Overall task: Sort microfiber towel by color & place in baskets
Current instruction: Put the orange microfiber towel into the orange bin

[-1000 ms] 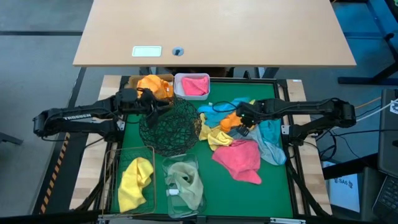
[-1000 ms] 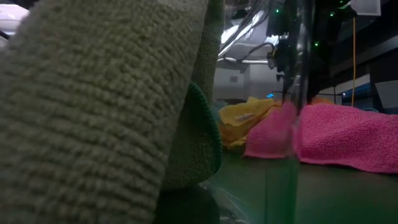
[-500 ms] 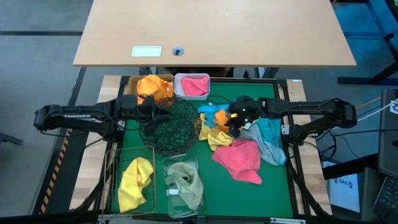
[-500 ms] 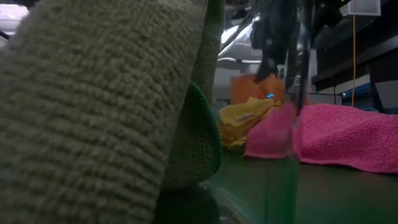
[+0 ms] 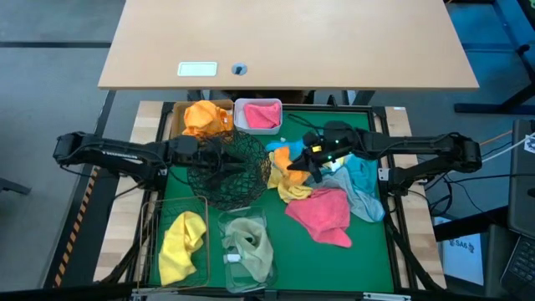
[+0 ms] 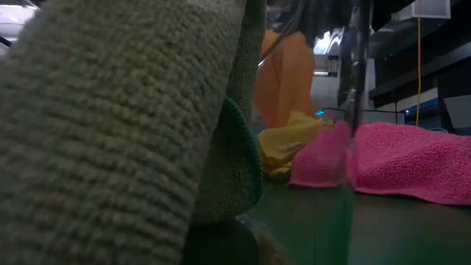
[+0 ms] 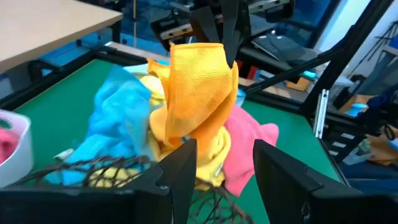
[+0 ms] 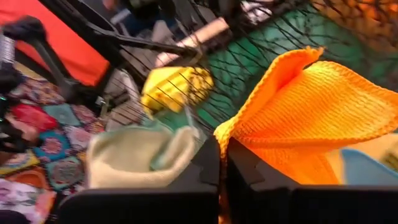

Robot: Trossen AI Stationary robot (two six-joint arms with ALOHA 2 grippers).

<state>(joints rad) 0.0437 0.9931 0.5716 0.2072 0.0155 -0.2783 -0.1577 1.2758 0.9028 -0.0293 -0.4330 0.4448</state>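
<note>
My right gripper is shut on an orange towel above the left edge of the loose pile, next to the black wire-mesh bowl. The orange towel hangs in folds and also shows in the low view. My left gripper is open and hovers over the bowl's rim, holding nothing. The pile lies on the green mat: a blue towel, a yellow towel and a pink towel. My right gripper pinches the orange towel between its two fingers at an upper folded edge. The fingers come from the right, mostly sideways and tilted a little down. The towel hangs slack below them, its lower end down by the yellow towel; whether it is clear of that, I cannot tell.
The tan box holds an orange towel, the white tub a pink one, the wire basket a yellow one, and the clear tub a pale olive one, which fills the low view's foreground. A wooden desk stands beyond the far edge.
My right gripper has risen and moved toward the table's left, drawing the orange towel up out of the pile until it hangs below the fingers. My left gripper has moved toward the right and near edge, from beside the tan box to over the mesh bowl.
</note>
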